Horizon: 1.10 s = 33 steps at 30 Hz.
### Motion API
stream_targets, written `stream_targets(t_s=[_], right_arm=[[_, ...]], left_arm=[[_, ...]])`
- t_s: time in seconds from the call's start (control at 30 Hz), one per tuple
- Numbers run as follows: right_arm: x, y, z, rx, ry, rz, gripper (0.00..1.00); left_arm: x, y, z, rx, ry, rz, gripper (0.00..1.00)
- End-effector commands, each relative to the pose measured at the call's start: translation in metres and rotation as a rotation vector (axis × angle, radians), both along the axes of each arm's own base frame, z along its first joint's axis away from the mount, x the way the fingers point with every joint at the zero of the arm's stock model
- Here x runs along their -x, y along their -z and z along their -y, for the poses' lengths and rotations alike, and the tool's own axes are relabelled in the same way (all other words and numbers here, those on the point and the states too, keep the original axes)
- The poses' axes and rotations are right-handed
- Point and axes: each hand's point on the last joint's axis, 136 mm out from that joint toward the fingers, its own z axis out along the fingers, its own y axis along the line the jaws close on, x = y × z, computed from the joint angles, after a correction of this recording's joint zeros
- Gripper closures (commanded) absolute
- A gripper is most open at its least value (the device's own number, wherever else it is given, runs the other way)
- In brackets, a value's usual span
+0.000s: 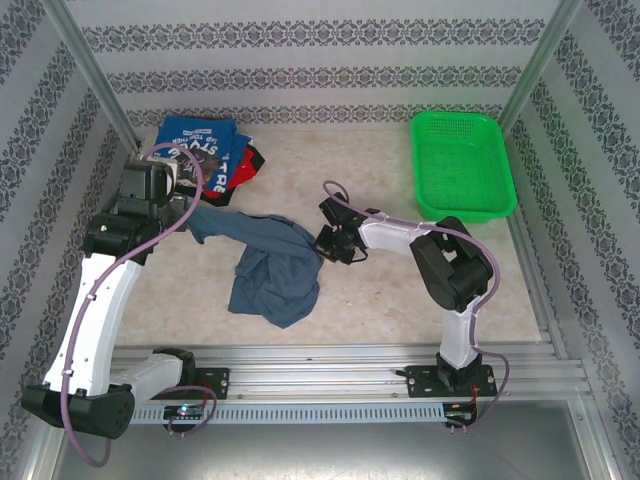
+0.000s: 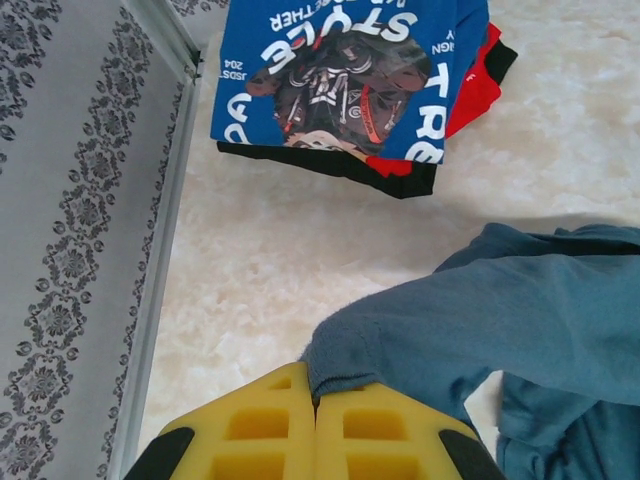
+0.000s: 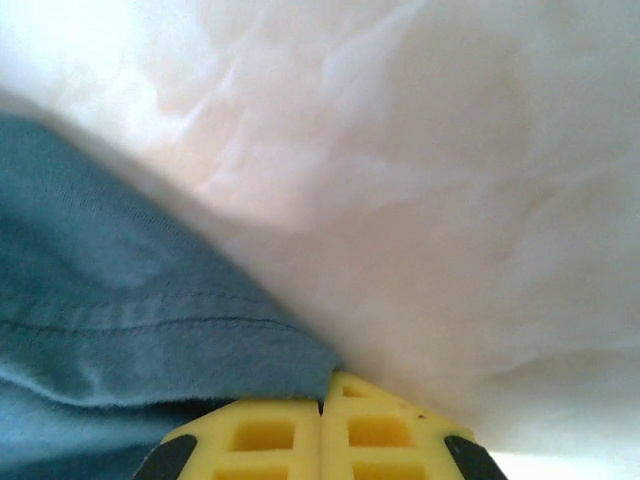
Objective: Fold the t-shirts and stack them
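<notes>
We had the left end effector [image 2: 316, 400] clamped shut on one corner of the slate-blue t-shirt [image 1: 270, 270], with the cloth tucked right into the seam between the yellow pads. The right end effector [image 3: 322, 385] was closed too, pinching the stitched hem on the opposite side of the same shirt, low over the desk [image 1: 390, 295]. From the overhead view the shirt was strung between the two arms near the middle of the desk. Its left part was lifted toward the left arm, and the rest hung down in a crumpled bunch that rested on the surface closer to us.

The stack of folded t-shirts [image 1: 205, 150] sat in the far left corner: a bright blue one with a dark graphic and white lettering on top, and red and black edges poking out underneath. The green basket [image 1: 462, 165] was over in the far right corner, well apart from everything else.
</notes>
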Motion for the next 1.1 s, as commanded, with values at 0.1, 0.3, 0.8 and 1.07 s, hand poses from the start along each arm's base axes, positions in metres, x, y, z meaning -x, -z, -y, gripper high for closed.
stream_targets(t_s=[0.1, 0.3, 0.8, 1.07], right_arm=[[-0.024, -0.058, 0.056, 0.067, 0.065, 0.171, 1.00], [-0.020, -0.101, 0.078, 0.041, 0.054, 0.247, 1.00], [-0.007, -0.247, 0.114, 0.034, -0.072, 0.543, 1.00], [0.008, -0.246, 0.122, 0.001, -0.101, 0.482, 1.00]], left_arm=[[-0.004, -0.021, -0.012, -0.017, -0.045, 0.088, 1.00], [-0.007, -0.025, -0.011, 0.001, -0.049, 0.121, 1.00], [-0.008, -0.049, -0.021, -0.041, -0.080, 0.191, 1.00], [-0.005, -0.042, -0.024, -0.066, -0.084, 0.185, 1.00]])
